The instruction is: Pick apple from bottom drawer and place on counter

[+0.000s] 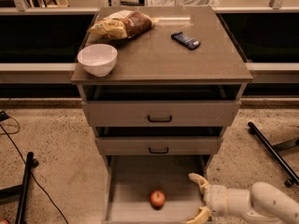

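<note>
The small red apple [157,199] lies on the floor of the open bottom drawer [128,181], near its front middle. My gripper [197,198] reaches in from the lower right, low over the drawer's right side, open, with one yellow finger above and one below. It is a short way right of the apple and not touching it. The counter [159,55] is the flat grey-brown cabinet top above.
On the counter stand a white bowl [97,59] at front left, a bag of bread [122,24] at the back left and a dark packet [185,39]. Two upper drawers [160,114] with black handles overhang the bottom one. Black stand legs [271,150] lie right; cables lie left.
</note>
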